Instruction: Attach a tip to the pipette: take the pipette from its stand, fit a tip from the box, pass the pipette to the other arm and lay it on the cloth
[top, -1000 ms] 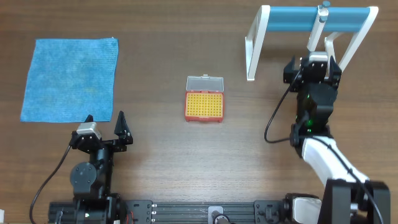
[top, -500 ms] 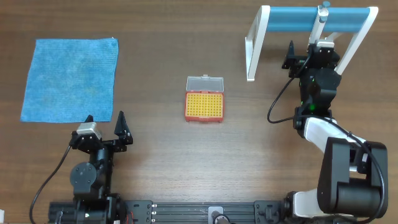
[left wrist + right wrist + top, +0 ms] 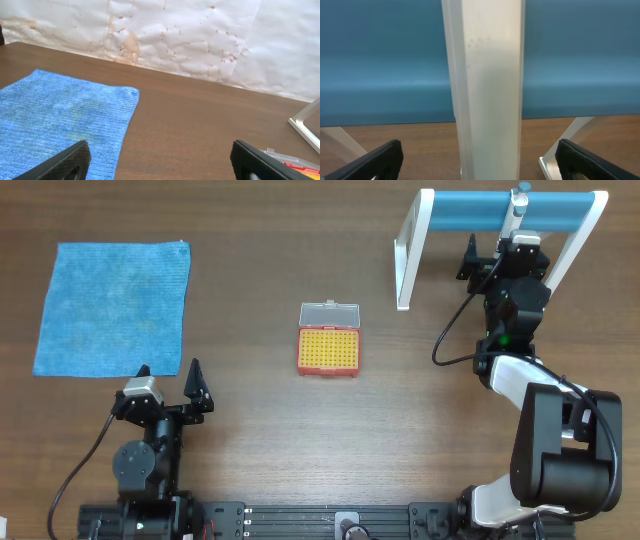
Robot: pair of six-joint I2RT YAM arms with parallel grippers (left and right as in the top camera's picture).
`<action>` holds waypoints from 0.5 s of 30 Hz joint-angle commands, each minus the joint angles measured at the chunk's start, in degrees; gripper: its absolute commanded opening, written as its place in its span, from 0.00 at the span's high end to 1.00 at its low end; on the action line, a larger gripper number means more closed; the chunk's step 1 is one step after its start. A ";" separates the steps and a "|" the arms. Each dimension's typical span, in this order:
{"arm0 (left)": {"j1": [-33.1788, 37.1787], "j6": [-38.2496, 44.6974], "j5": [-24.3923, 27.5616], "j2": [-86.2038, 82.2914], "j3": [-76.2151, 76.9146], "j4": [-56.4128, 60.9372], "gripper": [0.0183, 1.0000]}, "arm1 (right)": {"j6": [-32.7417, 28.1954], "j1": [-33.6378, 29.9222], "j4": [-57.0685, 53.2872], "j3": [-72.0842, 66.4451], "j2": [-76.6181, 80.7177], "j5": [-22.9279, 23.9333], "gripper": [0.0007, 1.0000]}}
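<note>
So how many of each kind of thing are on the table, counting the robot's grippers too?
Blue cloth: 1
Tip box: 1
Pipette: 1
Pipette stand: 1
Grippers: 2, left gripper and right gripper
Total: 6

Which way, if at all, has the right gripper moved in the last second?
Yes. The right gripper moved up the top view, closer to the blue bar of the pipette stand, and its open fingers now flank the pipette.

Blue cloth, finely ribbed. Orange-red tip box holding a yellow grid of tips. White-framed stand with a blue bar; white pipette at it. Brown wood-grain table.
</note>
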 commanded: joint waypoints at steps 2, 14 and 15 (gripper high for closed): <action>0.13 0.66 0.39 -0.31 -0.17 -0.33 0.10 | -0.33 -0.33 0.28 1.22 0.66 -0.96 0.38; 0.13 0.66 0.39 -0.31 -0.17 -0.33 0.10 | -0.33 -0.28 0.31 1.22 -1.49 -0.96 0.92; 0.11 0.66 0.39 -0.31 -0.17 -0.33 0.10 | -0.33 -0.28 0.28 1.20 -2.43 -0.96 0.93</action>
